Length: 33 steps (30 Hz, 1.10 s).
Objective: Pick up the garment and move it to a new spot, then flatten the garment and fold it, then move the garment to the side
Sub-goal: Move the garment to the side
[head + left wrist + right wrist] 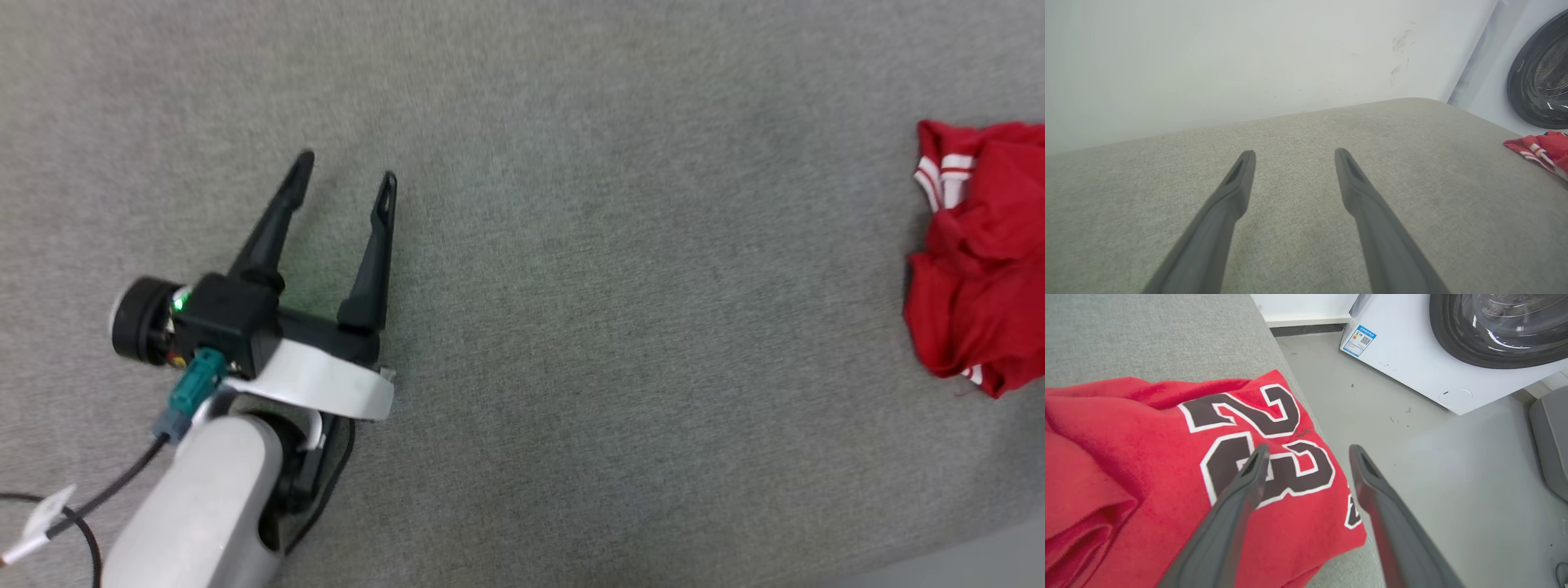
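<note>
Holding my left pincer (347, 166) over the near left of the grey cushion (612, 327), I am spreading its two fingers apart with nothing between them. Well off to the right, the garment (980, 245) is lying bunched at the cushion's right edge with its 23 print facing up. My right pincer (1308, 448) is hovering just above that print, fingers likewise apart and gripping nothing. Farther off, past the edge, the floor (1453, 477) and a white washing machine (1412, 363) are showing. I am judging that this heap fits either a garment waiting to be lifted or one loosely folded and set aside; I cannot tell which. Any grasp would be calling for my right fingers to drop onto a raised fold, clear of the cushion's edge.
</note>
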Available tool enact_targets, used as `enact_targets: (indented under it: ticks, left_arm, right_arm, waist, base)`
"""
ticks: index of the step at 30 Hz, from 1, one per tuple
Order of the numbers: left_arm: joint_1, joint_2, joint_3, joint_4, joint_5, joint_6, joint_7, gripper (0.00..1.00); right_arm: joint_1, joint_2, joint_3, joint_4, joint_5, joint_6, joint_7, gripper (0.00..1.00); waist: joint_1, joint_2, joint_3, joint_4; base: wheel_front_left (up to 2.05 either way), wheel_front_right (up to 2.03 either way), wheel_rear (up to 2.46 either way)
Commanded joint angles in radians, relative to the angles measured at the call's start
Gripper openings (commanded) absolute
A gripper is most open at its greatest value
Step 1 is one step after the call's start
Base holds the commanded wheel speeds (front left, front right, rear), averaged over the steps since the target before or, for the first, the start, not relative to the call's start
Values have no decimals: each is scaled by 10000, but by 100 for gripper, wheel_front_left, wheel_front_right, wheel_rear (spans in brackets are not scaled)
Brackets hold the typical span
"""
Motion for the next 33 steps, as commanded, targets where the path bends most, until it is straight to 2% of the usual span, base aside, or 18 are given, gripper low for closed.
enact_targets:
  ticks: [1,9,15,21,28,33]
  left_arm:
    - [256,-71,-11,109,-65,28,-98,100]
    - [1265,-572,-15,825,-535,210,-504,100]
    - [2177,-834,140,1178,-880,438,-669,100]
    - [2923,-926,373,1297,-1136,694,-740,100]
    - [3393,-863,777,1464,-1218,893,-791,100]
    - [3611,-810,888,1606,-1186,851,-822,100]
  right_arm:
    - [240,110,-121,-79,-151,-12,-158,100]
    - [1918,779,100,-1465,30,-12,-810,100]
    - [3652,1740,1015,-2777,643,-12,-859,100]
    - [4841,2428,2094,-3615,1327,-12,-1228,100]
    - [5325,2763,3089,-4373,1865,-12,-1809,100]
    - [5852,2729,3200,-5218,1928,-12,-2014,100]
  waist:
    - [-2,-1,-480,-31]
    - [-2,-1,-2401,198]
    - [-2,-1,-3593,626]
    - [-2,-1,-4357,1240]
    - [-2,-1,-4901,2001]
    - [-2,-1,-5235,2367]
  base:
    - [0,0,0]
    - [0,0,0]
    - [0,0,0]
    - [0,0,0]
    - [0,0,0]
    - [0,0,0]
